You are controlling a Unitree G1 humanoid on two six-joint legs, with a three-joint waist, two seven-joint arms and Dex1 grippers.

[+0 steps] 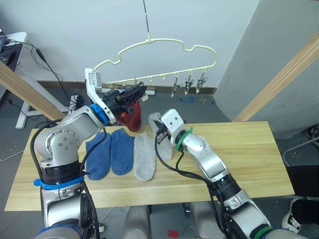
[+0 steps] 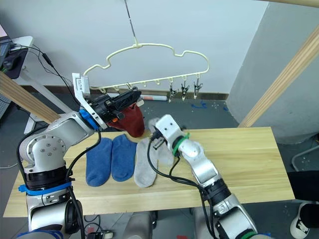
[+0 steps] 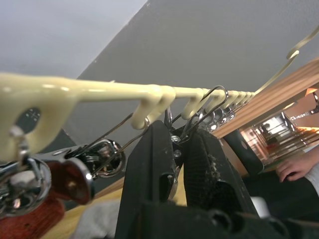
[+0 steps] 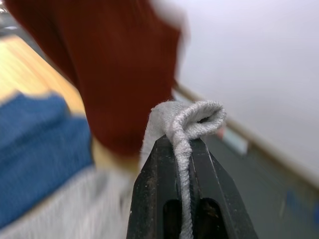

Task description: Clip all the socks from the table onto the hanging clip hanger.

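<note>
Right gripper (image 4: 182, 149) is nearest, jaws pinched shut on the cuff of a grey sock (image 2: 162, 144), with the fabric folded up between its fingertips. My guess is it grips the cuff edge so a clip can bite on a free lip of cloth. That sock's body trails down to the table (image 1: 249, 154), at about 10 o'clock from the arm's elbow.

Up at 11 o'clock the left gripper (image 1: 138, 91) reaches to the hanger (image 1: 164, 47). The wrist view shows its fingers closed around a clip (image 3: 177, 142) under the cream bar, seemingly squeezing it open to receive the sock. The hanger hangs by its hook above the table's far edge, so the arms work at chest height.

By count: two blue socks (image 1: 110, 152) lie side by side flat on the wood at 9 o'clock from the right gripper. A second grey sock (image 1: 144, 157) lies just beside them. Red socks (image 1: 133, 118) already hang from the hanger's left end; I can tell only one red shape for sure. Three spare clips (image 1: 188, 84) dangle at the bar's right end, and empty loops sit between. So four socks remain unclipped, I reckon.
</note>
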